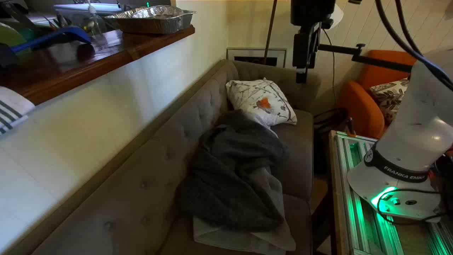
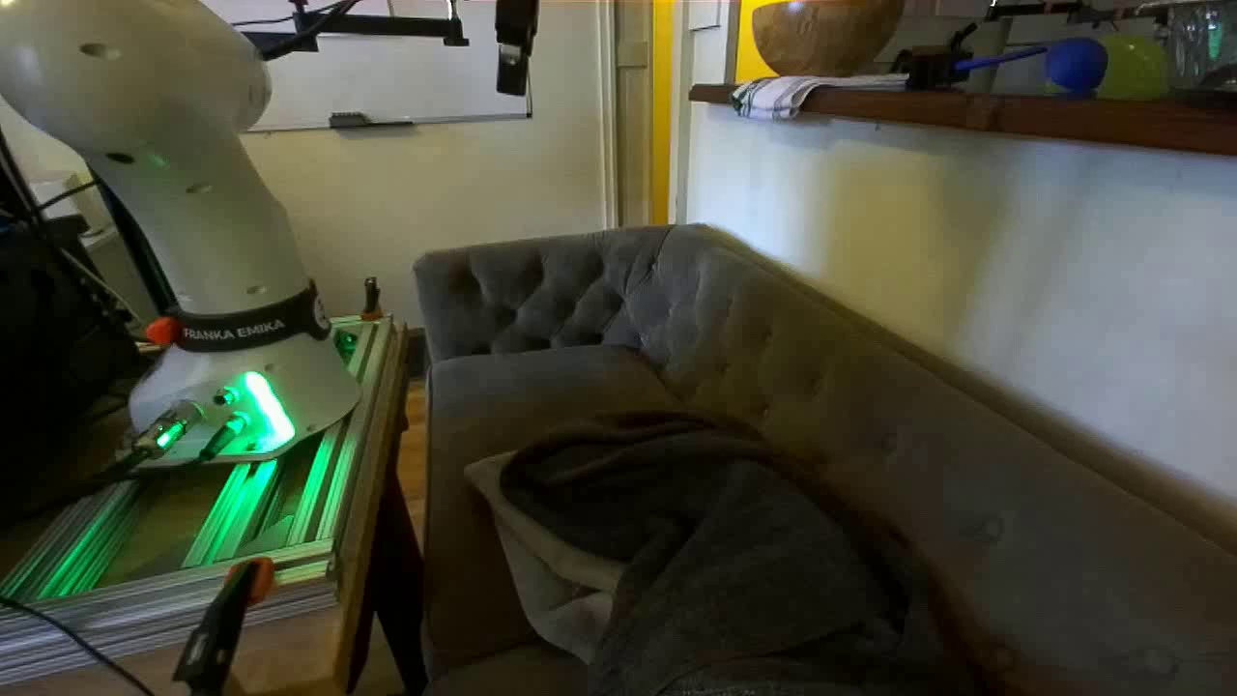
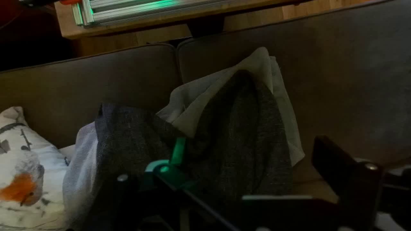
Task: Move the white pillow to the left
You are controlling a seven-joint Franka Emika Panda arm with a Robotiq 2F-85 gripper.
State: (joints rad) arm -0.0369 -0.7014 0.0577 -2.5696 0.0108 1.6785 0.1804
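Sofa (image 1: pixel 299 152) — blanket (image 1: pixel 230 177) beside white pillow (image 1: pixel 260 101)

The things are lying on a grey-brown sofa (image 1: pixel 295 159). At one end is the white pillow (image 1: pixel 256 101) (its print is partly orange); just beside it, a crumpled dark blanket (image 1: pixel 230 177) covers one part of a pale fabric (image 1: pixel 240 241).

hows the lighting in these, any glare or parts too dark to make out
Both exterior views: green glare at the robot base, dim sofa; in an exterior view, the foil tray catches highlights; wrist view: murky, lower middle nearly black, but the orange on the white pillow stands out.
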